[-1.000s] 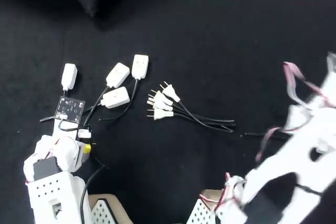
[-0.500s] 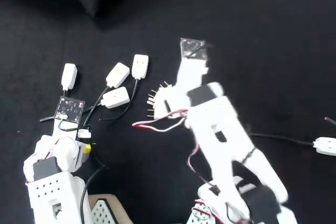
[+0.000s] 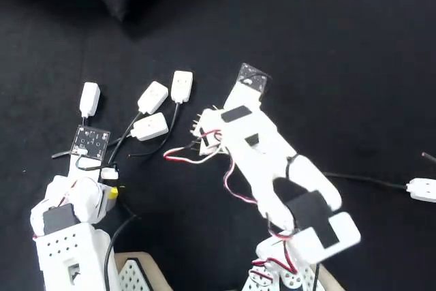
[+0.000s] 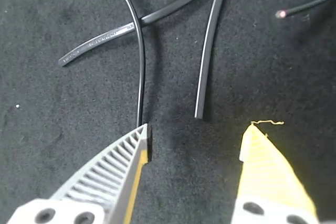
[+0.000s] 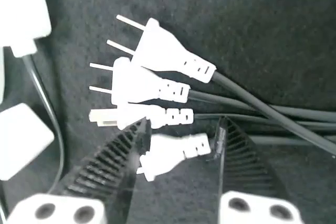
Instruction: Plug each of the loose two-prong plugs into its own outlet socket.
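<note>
— How much open room is there around the plugs?

— Four white two-prong plugs (image 5: 157,85) lie fanned side by side on the black worktop (image 3: 340,46). Their prongs face the white sockets (image 3: 152,97) just beside them. Bare cloth runs from there to the far edge. Near the right edge lies a white block (image 3: 422,189) on a cable.

— And the right gripper (image 5: 181,124)?

— Half open, holding nothing. Its fingers stand either side of the nearest plug (image 5: 173,153), close against it.

— The left gripper (image 4: 199,129)?

— Wide apart and also empty, low over loose black cables (image 4: 139,51) on the cloth, well apart from the plugs.
</note>
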{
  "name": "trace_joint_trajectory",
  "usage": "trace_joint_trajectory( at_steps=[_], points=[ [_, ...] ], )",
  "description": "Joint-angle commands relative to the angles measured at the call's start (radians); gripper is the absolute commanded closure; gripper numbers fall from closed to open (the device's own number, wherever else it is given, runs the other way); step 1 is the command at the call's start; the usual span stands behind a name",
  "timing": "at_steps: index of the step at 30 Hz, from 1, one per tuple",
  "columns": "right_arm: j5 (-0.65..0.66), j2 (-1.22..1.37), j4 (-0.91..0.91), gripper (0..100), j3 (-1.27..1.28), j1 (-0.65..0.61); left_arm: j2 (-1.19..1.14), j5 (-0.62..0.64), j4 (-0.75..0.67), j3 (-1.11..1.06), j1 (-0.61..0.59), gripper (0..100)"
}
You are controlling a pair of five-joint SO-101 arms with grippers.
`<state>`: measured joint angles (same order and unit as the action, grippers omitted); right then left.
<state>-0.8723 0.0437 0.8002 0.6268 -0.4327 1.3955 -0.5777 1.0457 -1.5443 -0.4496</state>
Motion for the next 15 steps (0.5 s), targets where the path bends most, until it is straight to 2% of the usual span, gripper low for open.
trace_joint_trajectory(
  at_steps=[1,10,12,15],
  points=[
    [-0.018,0.071,0.014,79.8,-0.05,-0.015,0.0,-0.005,-0.012,0.005,0.005,72],
    [0.018,0.162,0.018,79.8,-0.074,-0.13,0.0,-0.005,-0.012,0.005,0.005,72],
    [0.058,0.148,0.077,79.8,-0.101,-0.144,0.0,-0.005,-0.012,0.005,0.005,72],
    [0.114,0.073,0.259,79.8,-0.18,-0.14,0.0,-0.005,-0.012,0.005,0.005,72]
  ],
)
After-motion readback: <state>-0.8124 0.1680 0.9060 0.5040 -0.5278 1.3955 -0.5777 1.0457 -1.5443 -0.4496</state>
